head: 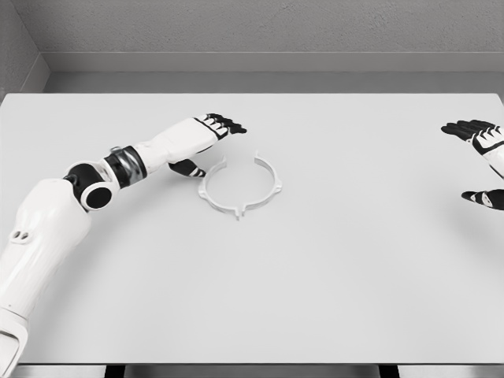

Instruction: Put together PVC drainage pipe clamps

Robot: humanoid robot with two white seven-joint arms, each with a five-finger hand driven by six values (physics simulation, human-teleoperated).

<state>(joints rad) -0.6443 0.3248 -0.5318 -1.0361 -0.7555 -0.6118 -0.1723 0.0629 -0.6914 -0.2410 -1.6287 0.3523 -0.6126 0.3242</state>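
Note:
A white ring-shaped pipe clamp (239,185) lies flat near the middle of the white table (315,276), with a gap at its far side and small tabs around its rim. My left hand (211,142) hovers just left of and behind the clamp, fingers extended and thumb spread below, holding nothing. The thumb tip is close to the clamp's left edge; whether it touches is unclear. My right hand (479,161) shows at the right edge, far from the clamp, fingers spread and holding nothing.
A grey wall (252,31) rises behind the table's far edge. The table's front edge runs along the bottom of the view, with dark supports below it.

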